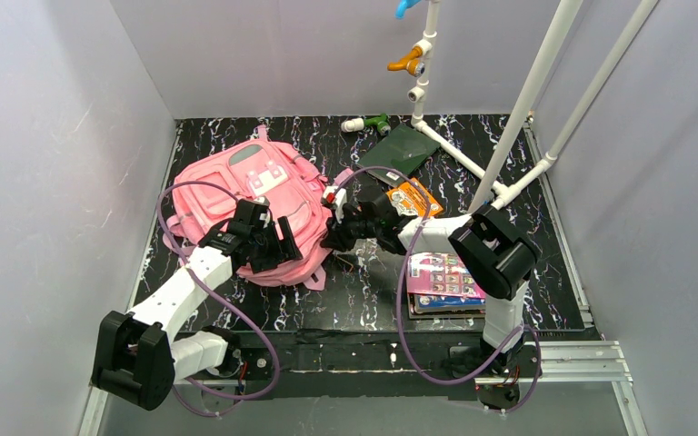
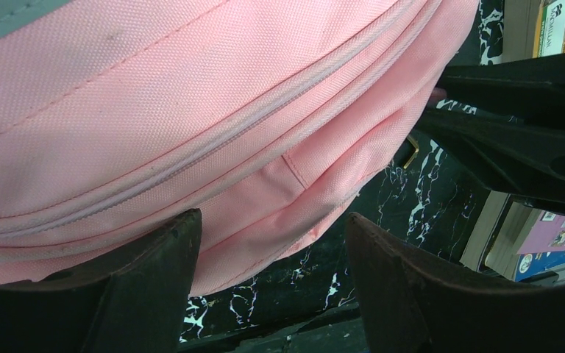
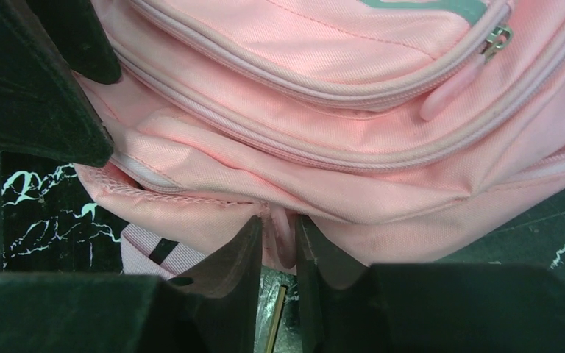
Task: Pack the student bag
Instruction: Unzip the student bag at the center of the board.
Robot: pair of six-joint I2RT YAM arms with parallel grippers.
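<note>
The student bag (image 1: pixel 236 186), pink with a grey stripe and a white patch, lies flat at the left centre of the black marbled table. My left gripper (image 1: pixel 277 243) sits at the bag's near right edge. In the left wrist view it is open (image 2: pixel 272 217), its fingers wide apart over the bag (image 2: pixel 191 110) hem and bare table. My right gripper (image 1: pixel 334 234) is at the bag's right side. Its fingers (image 3: pixel 279 220) stand narrowly open around a pink pull tab (image 3: pixel 283 243) hanging from the bag (image 3: pixel 301 73) seam. A second zip pull (image 3: pixel 449 92) lies higher up.
A stack of books (image 1: pixel 445 282) lies by the right arm's base. An orange packet (image 1: pixel 415 195) and a dark green notebook (image 1: pixel 398 153) lie behind the right gripper. A white pipe frame (image 1: pixel 509 136) rises at the back right, a green-and-white tool (image 1: pixel 370 123) at its foot.
</note>
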